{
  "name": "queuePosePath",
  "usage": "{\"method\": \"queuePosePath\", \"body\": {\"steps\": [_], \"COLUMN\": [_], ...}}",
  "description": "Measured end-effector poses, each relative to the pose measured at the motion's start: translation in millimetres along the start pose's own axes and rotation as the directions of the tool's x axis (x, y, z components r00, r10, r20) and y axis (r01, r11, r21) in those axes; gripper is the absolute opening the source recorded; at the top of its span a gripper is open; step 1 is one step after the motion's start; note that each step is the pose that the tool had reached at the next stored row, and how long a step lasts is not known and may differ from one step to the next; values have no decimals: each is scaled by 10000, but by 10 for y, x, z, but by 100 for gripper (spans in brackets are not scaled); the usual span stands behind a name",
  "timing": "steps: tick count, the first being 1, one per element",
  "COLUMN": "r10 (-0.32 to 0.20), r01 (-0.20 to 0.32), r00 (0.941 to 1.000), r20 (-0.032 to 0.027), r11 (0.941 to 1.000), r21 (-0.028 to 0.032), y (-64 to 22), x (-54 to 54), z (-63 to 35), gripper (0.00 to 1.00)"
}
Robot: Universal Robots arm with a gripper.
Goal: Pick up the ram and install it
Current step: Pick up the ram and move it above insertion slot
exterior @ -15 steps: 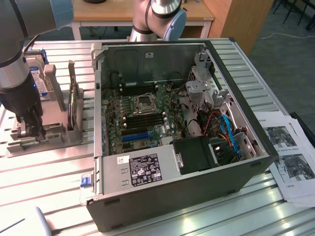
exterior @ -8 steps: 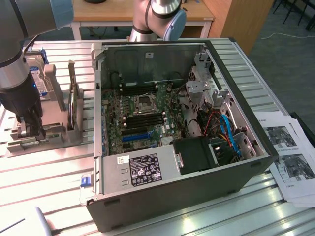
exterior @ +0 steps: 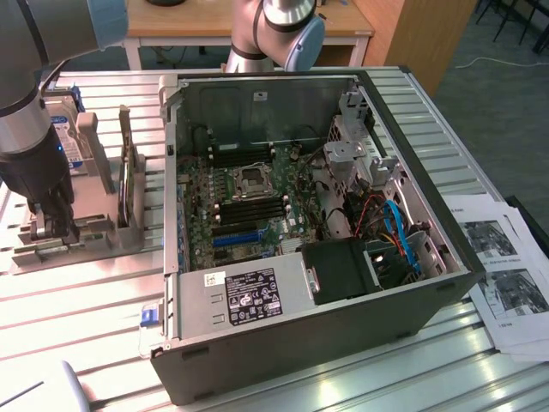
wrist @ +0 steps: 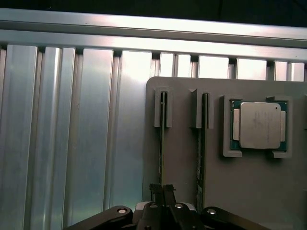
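Note:
Two rams stand on edge in the slots of a grey holder (wrist: 182,182). In the wrist view my gripper (wrist: 162,188) has its dark fingers (wrist: 155,189) pressed together on the thin edge of one ram (wrist: 162,139). The other ram (wrist: 204,139) stands free in the neighbouring slot. In the exterior view the gripper (exterior: 47,225) reaches straight down onto the holder (exterior: 90,242) at the exterior view's left, well apart from the open computer case (exterior: 283,343). The motherboard (exterior: 244,202) lies bare inside the case.
A silver processor (wrist: 259,125) sits in a pocket of the holder beside the rams. A hard drive (exterior: 67,129) and another flat part (exterior: 129,184) stand upright on the holder. Printed sheets (exterior: 506,275) lie at the exterior view's right. The ribbed metal table (wrist: 72,129) surrounds everything.

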State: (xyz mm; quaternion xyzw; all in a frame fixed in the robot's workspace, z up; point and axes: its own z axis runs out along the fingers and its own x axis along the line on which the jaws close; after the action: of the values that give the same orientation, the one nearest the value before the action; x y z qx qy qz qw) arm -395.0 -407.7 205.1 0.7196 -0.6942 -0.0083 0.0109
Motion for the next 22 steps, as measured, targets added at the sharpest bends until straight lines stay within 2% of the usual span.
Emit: {"method": "queuePosePath", "body": {"steps": [11,22], "r10": [1,0], "r01": [-1,0], "r00": [10000,10000], "r20": [-1,-15], "r11": [10000,10000], "r21": [0,-1], "y": [6,13], "x": [1,2], "z": [-216,-499], "gripper": [11,11]}}
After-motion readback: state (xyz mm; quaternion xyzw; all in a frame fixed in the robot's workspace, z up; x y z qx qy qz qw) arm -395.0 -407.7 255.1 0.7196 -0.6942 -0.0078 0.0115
